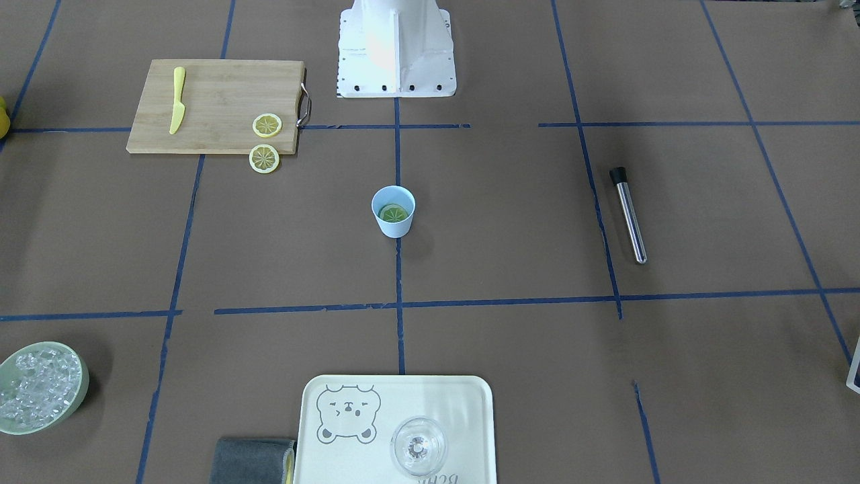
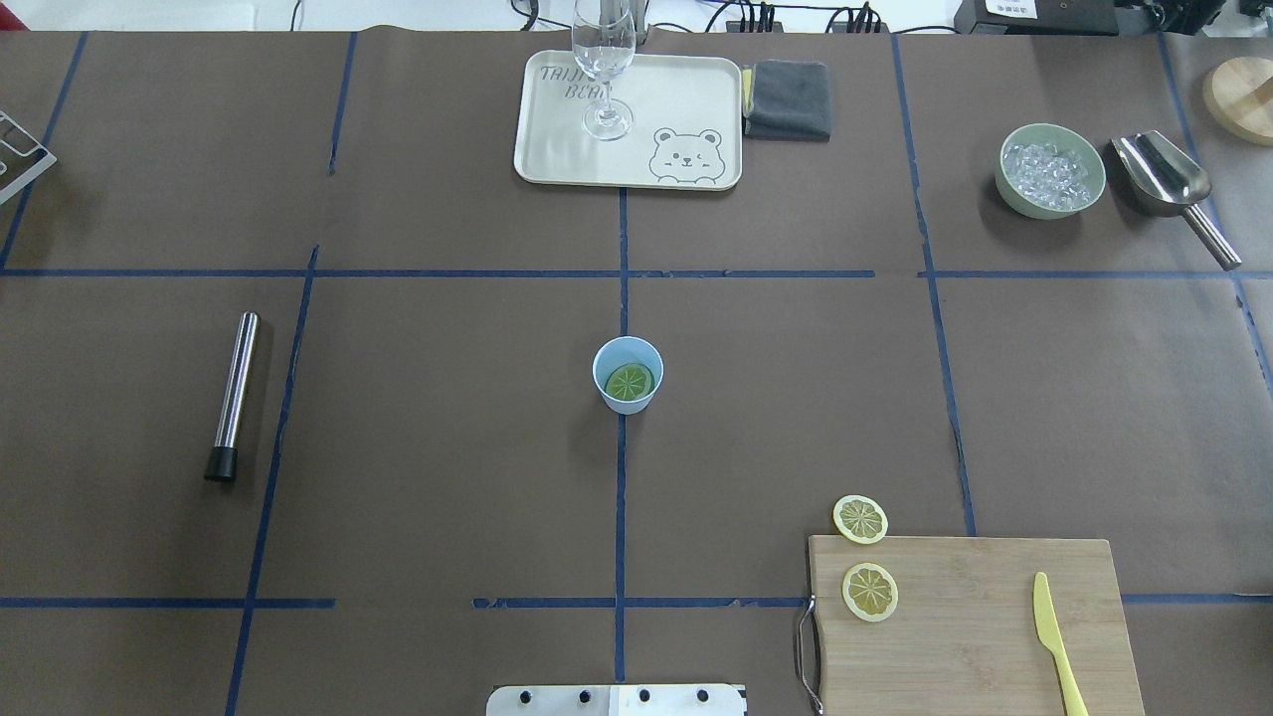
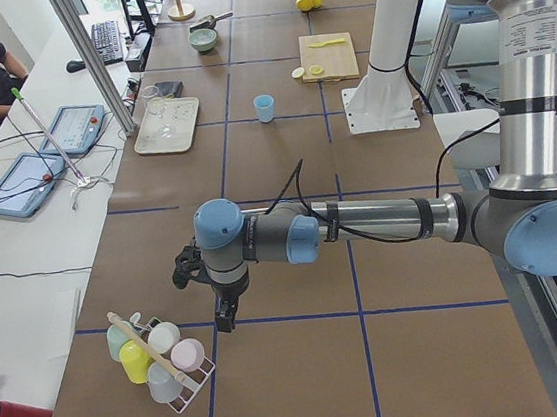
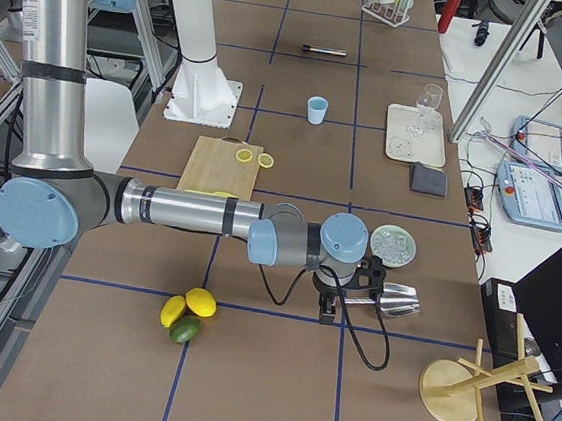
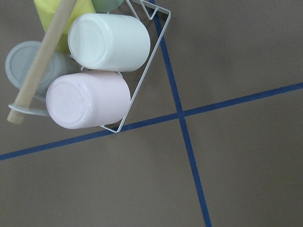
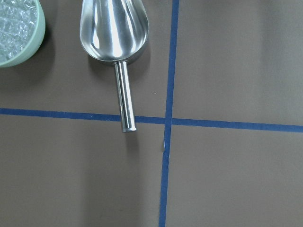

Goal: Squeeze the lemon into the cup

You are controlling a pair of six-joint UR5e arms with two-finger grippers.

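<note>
The light-blue cup [image 2: 628, 374] stands upright at the table's middle, also in the front view [image 1: 393, 211]. A green citrus slice [image 2: 630, 382] lies inside it. Two yellow lemon slices lie flat: one [image 2: 870, 592] on the wooden cutting board [image 2: 995, 636], one [image 2: 860, 518] on the table just off its edge. My left gripper [image 3: 225, 320] shows only in the left side view, far from the cup, above a rack of cups [image 3: 159, 355]; I cannot tell if it is open. My right gripper [image 4: 326, 311] shows only in the right side view, near the scoop; I cannot tell its state.
A yellow plastic knife [image 2: 1056, 641] lies on the board. A tray [image 2: 686, 99] with a clear glass [image 2: 605, 70] and a grey cloth [image 2: 788, 97] sit at the far side. A metal tube [image 2: 233, 393], ice bowl [image 2: 1052, 169] and scoop [image 2: 1172, 184] flank the table.
</note>
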